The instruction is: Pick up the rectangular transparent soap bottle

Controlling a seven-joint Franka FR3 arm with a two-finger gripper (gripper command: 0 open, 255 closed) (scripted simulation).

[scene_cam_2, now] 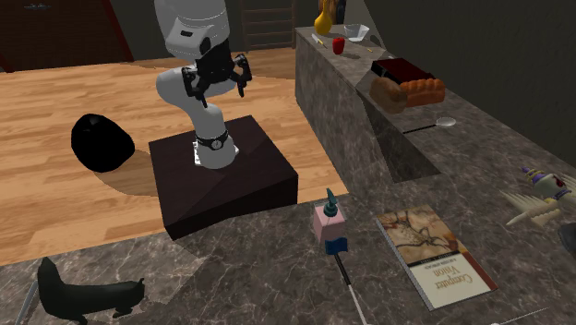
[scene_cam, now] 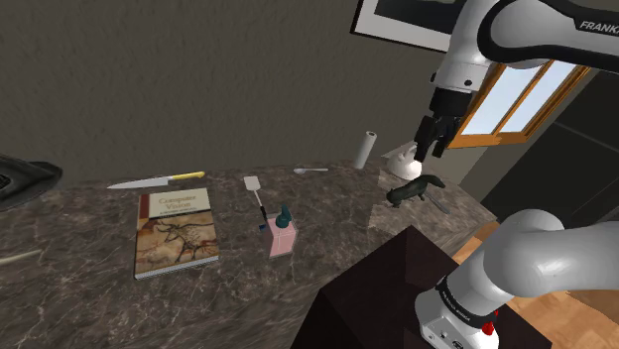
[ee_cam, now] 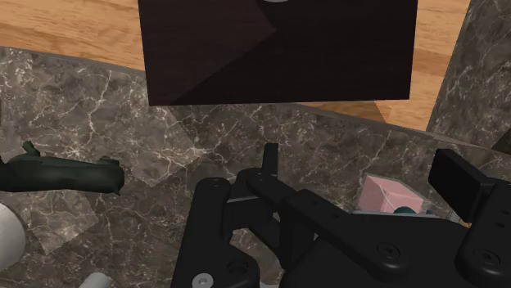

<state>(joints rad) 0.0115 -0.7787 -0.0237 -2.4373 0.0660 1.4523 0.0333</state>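
Several things lie spread over the dark marbled worktop [scene_cam: 79, 288], and I take them from the shoulder view's left. A yellow-handled knife [scene_cam: 157, 181] lies flat near the back wall, and a book [scene_cam: 176, 230] rests face up just in front of it. Next comes a spatula [scene_cam: 256, 194], its handle running toward the soap bottle [scene_cam: 282, 238]. The handle's end is touching the bottle's base or just beside it; I cannot tell which.

The bottle stands upright near the worktop's middle, a pink rectangular body under a dark teal pump. Standing free like that, it offers its flat sides to a squeeze from above, though the spatula might get nudged.

Further right, toward the back, are a spoon [scene_cam: 309, 171], an upright white roll [scene_cam: 365, 150] and a dark animal figure [scene_cam: 415, 190]. High over that figure hangs the claw [scene_cam: 433, 139], fingers spread and holding nothing, well apart from the bottle. It is up there, I judge, because the reach has not begun; it must swing leftward and descend around the bottle. The dark stand [scene_cam: 392, 288] sits lower right.
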